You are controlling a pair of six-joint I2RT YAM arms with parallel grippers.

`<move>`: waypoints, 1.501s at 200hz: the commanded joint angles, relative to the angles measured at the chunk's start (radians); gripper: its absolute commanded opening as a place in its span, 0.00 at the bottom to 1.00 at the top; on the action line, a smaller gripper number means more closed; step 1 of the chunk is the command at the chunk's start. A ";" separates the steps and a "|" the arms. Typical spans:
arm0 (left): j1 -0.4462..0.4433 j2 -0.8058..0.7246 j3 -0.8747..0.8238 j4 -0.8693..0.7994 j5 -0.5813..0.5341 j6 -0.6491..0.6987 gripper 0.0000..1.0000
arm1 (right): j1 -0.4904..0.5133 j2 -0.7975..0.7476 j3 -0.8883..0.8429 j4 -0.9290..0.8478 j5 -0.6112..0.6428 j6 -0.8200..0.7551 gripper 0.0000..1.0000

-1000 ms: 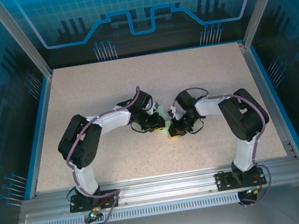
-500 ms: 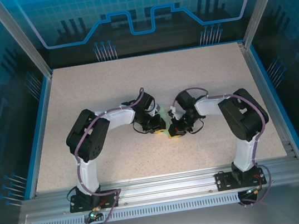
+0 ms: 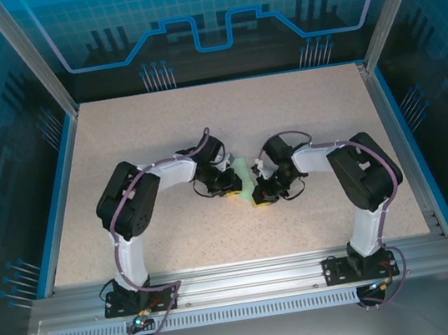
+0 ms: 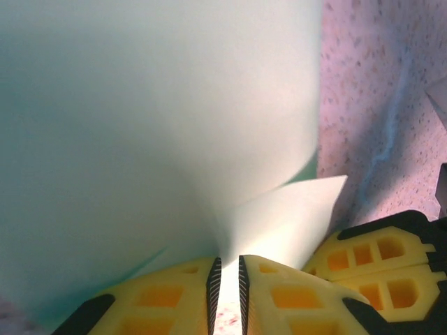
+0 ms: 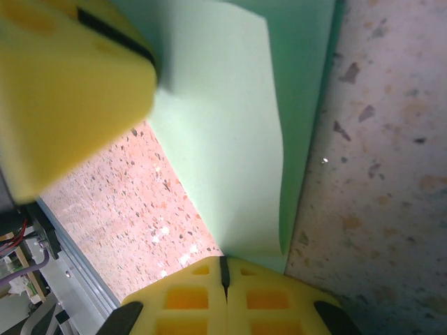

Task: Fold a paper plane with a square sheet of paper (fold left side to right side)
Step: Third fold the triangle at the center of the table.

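at your 6 o'clock in the top view the two arm bases point(image 3: 134, 299) sit on the rail point(image 3: 241, 279). the arms bow inward until the wrists nearly meet over the middle of the speckled table point(image 3: 225, 117).

the left gripper point(image 3: 232, 186) comes in from 9 o'clock and the right gripper point(image 3: 260, 197) from 3 o'clock. the sheet of paper point(image 3: 244, 173) sits between them, pale mint green, curled rather than flat.

on the left wrist camera you see that gripper's yellow fingers point(image 4: 160, 300) drawn almost together, with a thin slit left. the sheet's bend runs down into that slit, but these jaws don't pinch the paper yet. the sheet billows toward 12 o'clock, and a pale corner flap points to 3 o'clock. the other gripper's fingers point(image 4: 363, 258) lie just beside the flap at 4 o'clock.

on the right wrist camera the fingers point(image 5: 188, 300) are pressed tight together. the sheet's lower edge meets their seam at 6 o'clock, pinched there. a blurred yellow finger point(image 5: 70, 91) of the left gripper touches the sheet at 10 o'clock.
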 commanded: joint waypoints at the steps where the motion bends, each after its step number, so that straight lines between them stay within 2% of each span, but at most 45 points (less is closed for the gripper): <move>1: 0.092 0.040 0.025 -0.093 -0.133 0.078 0.21 | 0.019 0.040 -0.046 -0.107 0.185 -0.003 0.00; 36: 0.136 0.018 0.066 -0.120 -0.121 0.100 0.21 | 0.019 0.041 -0.047 -0.098 0.174 0.000 0.00; 70: 0.136 -0.130 0.030 -0.118 -0.056 0.049 0.22 | 0.016 0.031 -0.041 -0.099 0.176 0.000 0.00; 95: 0.108 -0.262 -0.060 -0.056 -0.012 -0.004 0.24 | 0.015 0.032 -0.035 -0.101 0.176 0.002 0.00; 117: 0.037 -0.291 -0.107 -0.028 0.010 -0.025 0.24 | 0.015 0.035 -0.031 -0.101 0.176 0.005 0.00; 143: -0.044 -0.257 -0.139 0.026 0.021 -0.057 0.24 | 0.016 0.036 -0.028 -0.099 0.178 0.009 0.00; 163: -0.072 -0.196 -0.125 0.053 0.020 -0.069 0.24 | 0.016 0.034 -0.026 -0.105 0.178 0.008 0.00; 216: -0.073 -0.084 -0.042 0.053 0.007 -0.047 0.24 | 0.017 0.032 -0.022 -0.112 0.180 0.009 0.00; 245: -0.067 -0.027 -0.002 0.008 -0.057 -0.025 0.24 | 0.017 0.030 -0.022 -0.116 0.182 0.007 0.00; 300: -0.059 0.017 -0.026 -0.016 -0.128 -0.008 0.24 | 0.017 0.023 -0.024 -0.124 0.188 0.008 0.00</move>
